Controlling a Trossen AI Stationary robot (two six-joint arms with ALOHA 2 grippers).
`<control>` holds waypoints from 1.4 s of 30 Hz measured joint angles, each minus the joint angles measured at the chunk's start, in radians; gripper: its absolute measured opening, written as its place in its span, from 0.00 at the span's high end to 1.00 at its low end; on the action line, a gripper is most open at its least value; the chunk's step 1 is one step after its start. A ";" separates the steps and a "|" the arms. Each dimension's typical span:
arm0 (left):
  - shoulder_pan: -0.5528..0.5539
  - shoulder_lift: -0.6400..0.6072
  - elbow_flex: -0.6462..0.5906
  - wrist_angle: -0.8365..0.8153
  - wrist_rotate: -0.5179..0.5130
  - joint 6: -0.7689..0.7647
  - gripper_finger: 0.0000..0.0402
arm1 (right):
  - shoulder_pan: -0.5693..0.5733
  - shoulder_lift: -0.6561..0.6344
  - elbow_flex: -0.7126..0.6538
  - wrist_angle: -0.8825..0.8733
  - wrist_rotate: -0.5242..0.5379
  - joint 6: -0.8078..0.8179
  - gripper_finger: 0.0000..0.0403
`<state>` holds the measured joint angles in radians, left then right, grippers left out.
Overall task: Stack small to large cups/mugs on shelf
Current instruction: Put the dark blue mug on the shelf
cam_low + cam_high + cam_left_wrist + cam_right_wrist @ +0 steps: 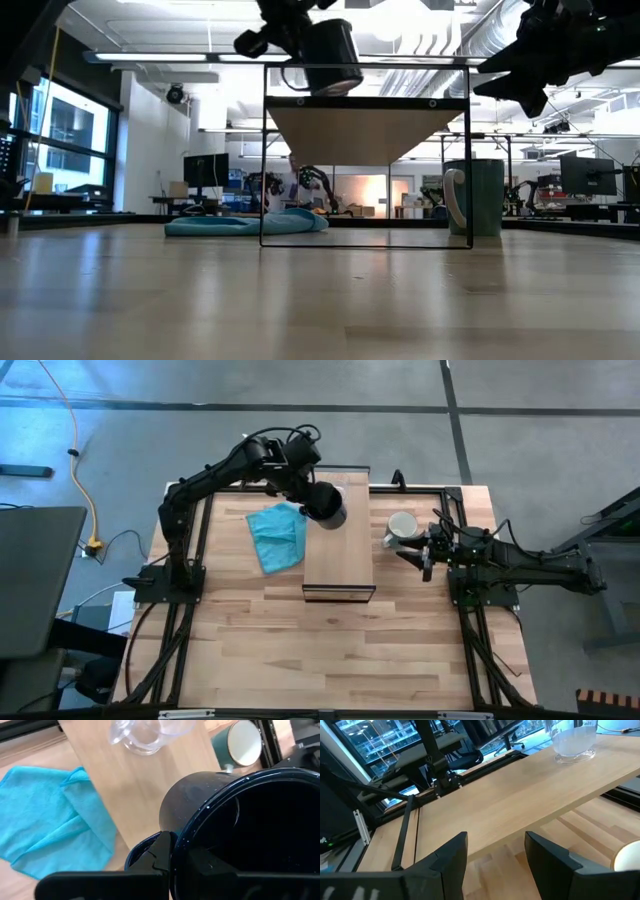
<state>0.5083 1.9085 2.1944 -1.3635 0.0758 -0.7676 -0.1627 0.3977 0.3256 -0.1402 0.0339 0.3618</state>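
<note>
The left gripper (318, 500) hangs above the upper left part of the shelf (340, 555), near the top centre of the high view, with its fingers closed on the rim of the black mug (328, 506). The mug is lifted clear of the shelf; in the low view it sits above the shelf's top edge, upper centre. The wrist view shows one finger (160, 855) inside the rim, and past the mug the glass cup (145, 735) stands on the far end of the shelf.

A teal cloth (278, 535) lies on the tabletop (330, 650) just left of the shelf, its edge touching the shelf's side.

The right gripper (418, 555) waits at right centre of the high view, fingers spread and empty, just beside the green mug (402, 526), which stands upright on the tabletop to the right of the shelf, apart from it.
</note>
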 joint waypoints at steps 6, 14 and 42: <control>0.001 0.010 0.000 0.013 -0.011 0.000 0.99 | 0.000 0.000 0.000 0.000 -0.009 0.000 0.53; 0.000 0.010 0.000 0.045 -0.046 0.000 0.99 | 0.000 0.000 0.000 0.000 -0.009 0.000 0.53; -0.018 0.105 0.000 0.055 -0.046 -0.026 0.99 | 0.000 0.000 0.000 -0.066 -0.032 0.023 0.53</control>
<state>0.4904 2.0133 2.1943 -1.3086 0.0299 -0.7940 -0.1627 0.3977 0.3260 -0.2066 0.0021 0.3847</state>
